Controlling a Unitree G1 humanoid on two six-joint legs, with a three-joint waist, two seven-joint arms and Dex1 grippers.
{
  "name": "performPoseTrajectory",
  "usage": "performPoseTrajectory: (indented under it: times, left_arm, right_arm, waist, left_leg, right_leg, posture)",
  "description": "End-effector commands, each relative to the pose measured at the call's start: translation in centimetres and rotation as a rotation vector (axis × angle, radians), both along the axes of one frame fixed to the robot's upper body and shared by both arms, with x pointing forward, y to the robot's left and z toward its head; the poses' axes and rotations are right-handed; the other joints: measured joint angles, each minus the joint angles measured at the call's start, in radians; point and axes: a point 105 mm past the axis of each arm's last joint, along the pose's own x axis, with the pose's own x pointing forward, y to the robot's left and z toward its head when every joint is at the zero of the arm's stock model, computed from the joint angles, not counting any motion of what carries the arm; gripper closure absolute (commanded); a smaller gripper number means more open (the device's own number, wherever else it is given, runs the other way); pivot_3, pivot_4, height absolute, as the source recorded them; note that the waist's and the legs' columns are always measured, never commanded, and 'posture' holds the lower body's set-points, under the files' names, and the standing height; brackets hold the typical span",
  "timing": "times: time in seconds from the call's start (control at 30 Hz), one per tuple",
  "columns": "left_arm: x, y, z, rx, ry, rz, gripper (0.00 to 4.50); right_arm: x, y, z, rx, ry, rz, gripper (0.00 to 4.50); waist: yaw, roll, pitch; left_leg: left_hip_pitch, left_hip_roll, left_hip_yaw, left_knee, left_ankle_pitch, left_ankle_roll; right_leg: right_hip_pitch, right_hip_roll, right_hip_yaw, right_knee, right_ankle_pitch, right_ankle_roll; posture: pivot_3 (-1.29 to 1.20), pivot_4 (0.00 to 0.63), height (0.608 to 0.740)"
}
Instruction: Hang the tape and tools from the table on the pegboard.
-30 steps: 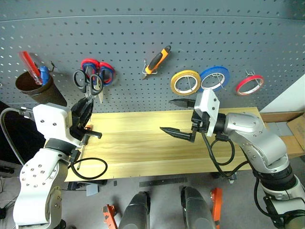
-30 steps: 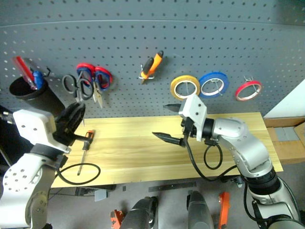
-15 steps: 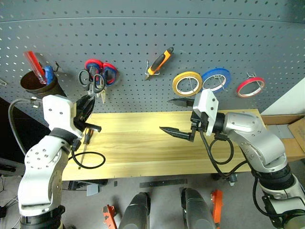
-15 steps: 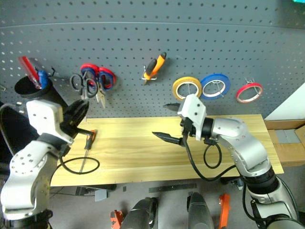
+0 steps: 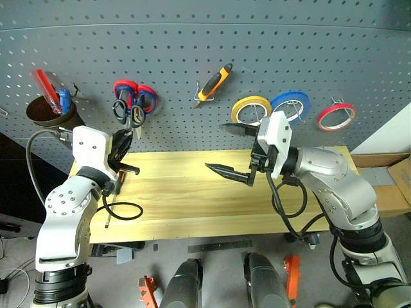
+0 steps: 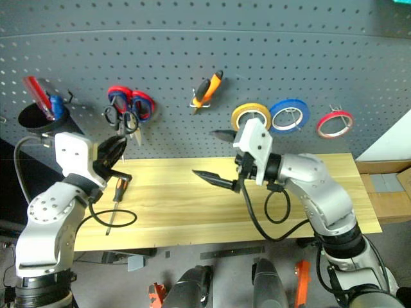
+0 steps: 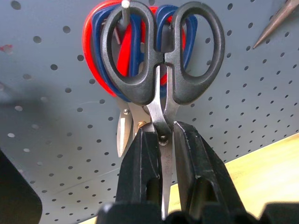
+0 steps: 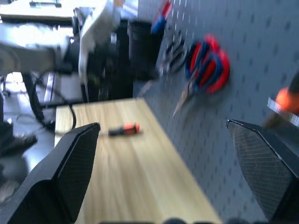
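Observation:
My left gripper [image 7: 163, 128] is shut on the blades of the small black-handled scissors [image 7: 163, 51], holding them upright against the pegboard [image 5: 192, 45]. A peg passes through one handle ring, in front of the red-and-blue scissors [image 5: 136, 96]. The orange-and-black screwdriver [image 6: 117, 190] lies on the table [image 5: 192, 205] at its left end, just below my left arm. Orange-handled pliers [image 5: 214, 82] and the thin red tape [image 5: 336, 115] hang on the board. Above the middle of the table my right gripper [image 5: 215, 146] is wide open and holds nothing.
A yellow roll [image 5: 250, 110] and a blue roll [image 5: 289, 106] hang between the pliers and the red tape. A dark cup [image 5: 48, 112] with red and blue items hangs at far left. A black cable loop [image 5: 122, 210] lies near the table's front left edge.
My left gripper has carried the black scissors forward to the board, so one handle ring now sits over the peg. My right gripper has risen a little and stays open.

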Motion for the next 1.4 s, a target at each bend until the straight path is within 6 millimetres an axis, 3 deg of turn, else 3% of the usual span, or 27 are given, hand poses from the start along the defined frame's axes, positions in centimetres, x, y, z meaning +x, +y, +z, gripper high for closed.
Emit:
performPoseTrajectory:
  times: [0.03, 0.27, 0.4, 0.53, 0.77, 0.93, 1.07, 1.27, 1.4]
  left_arm:
    - [0.1, 0.4, 0.4, -0.003, -0.020, 0.017, 4.39]
    - [0.1, 0.6, 0.3, -0.018, -0.031, 0.024, 1.96]
    - [-0.1, 2.2, -1.6, -0.033, 0.050, 0.139, 0.58]
    - [-1.1, 3.6, -4.5, -0.046, 0.194, 0.180, 0.58]
    - [-2.3, 7.9, -8.4, -0.050, 0.455, 0.237, 0.58]
    - [-2.5, 11.3, -8.7, -0.053, 0.535, 0.317, 0.58]
    - [-3.0, 12.7, -9.8, -0.081, 0.600, 0.358, 0.58]
    - [-1.1, 14.3, -11.8, -0.180, 0.669, 0.430, 0.58]
    - [0.4, 14.1, -12.4, -0.196, 0.682, 0.424, 0.58]
  right_arm:
    - [-0.9, 0.1, 2.3, 0.073, -0.092, 0.017, 0.00]
    - [-0.9, 0.2, 3.7, 0.135, -0.147, 0.006, 0.00]
    - [-0.7, 0.3, 3.0, 0.109, -0.141, -0.004, 0.00]
    - [-0.5, 0.4, 2.4, 0.100, -0.096, -0.026, 0.00]
    - [0.8, 1.2, -2.5, -0.037, 0.121, -0.160, 0.00]
    - [0.9, 3.2, -4.4, -0.061, 0.238, -0.205, 0.00]
    - [0.6, 4.2, -4.9, -0.080, 0.274, -0.209, 0.00]
    - [1.2, 6.3, -5.2, -0.111, 0.306, -0.227, 0.00]
    - [0.9, 6.8, -5.1, -0.129, 0.293, -0.216, 0.00]
  waist:
    - [0.000, 0.000, 0.000]
    - [-0.005, 0.000, 0.000]
    - [-0.012, 0.000, 0.000]
    - [-0.023, 0.000, 0.000]
    - [-0.024, 0.001, 0.001]
    - [-0.026, 0.002, 0.003]
    - [-0.026, 0.005, 0.011]
    - [-0.025, 0.007, 0.031]
    - [-0.025, 0.005, 0.044]
  left_leg:
    - [0.000, 0.000, 0.000, 0.000, 0.000, 0.000]
    - [0.000, 0.000, 0.000, 0.000, 0.000, 0.000]
    - [0.000, 0.000, 0.000, 0.000, 0.000, 0.000]
    - [0.001, 0.000, 0.000, 0.000, 0.000, 0.000]
    - [0.001, 0.001, 0.000, 0.000, 0.000, 0.000]
    - [0.002, 0.008, 0.001, -0.001, 0.000, 0.001]
    - [0.002, 0.011, 0.002, -0.001, -0.001, 0.002]
    - [0.003, 0.013, 0.002, -0.001, -0.002, 0.003]
    - [0.004, 0.013, 0.003, -0.001, -0.002, 0.002]
  right_leg:
    - [0.000, 0.000, 0.000, 0.000, 0.000, 0.000]
    - [0.000, 0.000, 0.000, 0.000, 0.000, 0.000]
    - [0.000, 0.000, 0.000, 0.000, 0.000, 0.000]
    - [0.000, 0.000, 0.000, 0.000, 0.000, 0.000]
    - [0.000, 0.001, 0.001, 0.002, 0.000, 0.000]
    - [0.000, 0.006, 0.000, 0.001, 0.002, -0.003]
    - [0.000, 0.009, 0.000, 0.000, 0.003, -0.005]
    - [-0.001, 0.010, -0.002, 0.002, 0.004, -0.007]
    - [-0.001, 0.010, -0.003, 0.002, 0.004, -0.007]
  posture:
    - [-0.05, 0.238, 0.740]
    - [-0.05, 0.240, 0.740]
    - [-0.04, 0.244, 0.740]
    - [-0.04, 0.250, 0.740]
    - [-0.04, 0.277, 0.740]
    - [-0.03, 0.315, 0.740]
    - [-0.02, 0.352, 0.740]
    - [-0.02, 0.385, 0.740]
    - [-0.03, 0.401, 0.740]
